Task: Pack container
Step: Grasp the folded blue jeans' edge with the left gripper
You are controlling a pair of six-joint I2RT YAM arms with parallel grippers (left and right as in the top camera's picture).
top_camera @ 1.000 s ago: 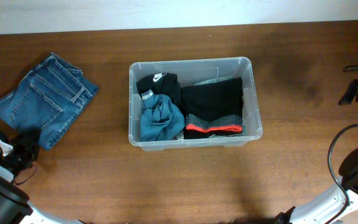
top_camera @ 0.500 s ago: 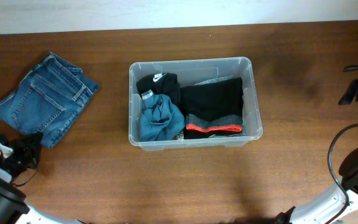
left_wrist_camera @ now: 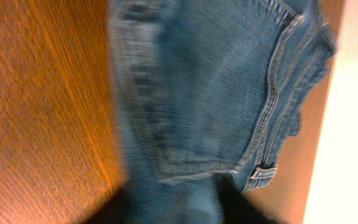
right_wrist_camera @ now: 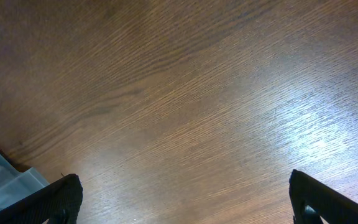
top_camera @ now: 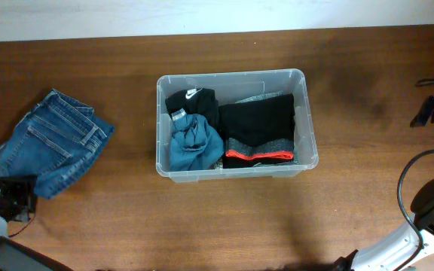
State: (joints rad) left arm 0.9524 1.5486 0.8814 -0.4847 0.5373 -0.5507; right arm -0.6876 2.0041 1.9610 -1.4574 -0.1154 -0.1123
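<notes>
At the near left of the counter, your left tool is pinching the jeans. Your right tool is hanging open. The container is sitting in the middle, holding clothes.

Overhead: even, soft light, all sharp; faint shadow on the desk right of the container. Left wrist: jeans smeared by motion blur, right edge blown out white. Right wrist: broad glare patch on the wood, lower corners dark and soft.
</notes>
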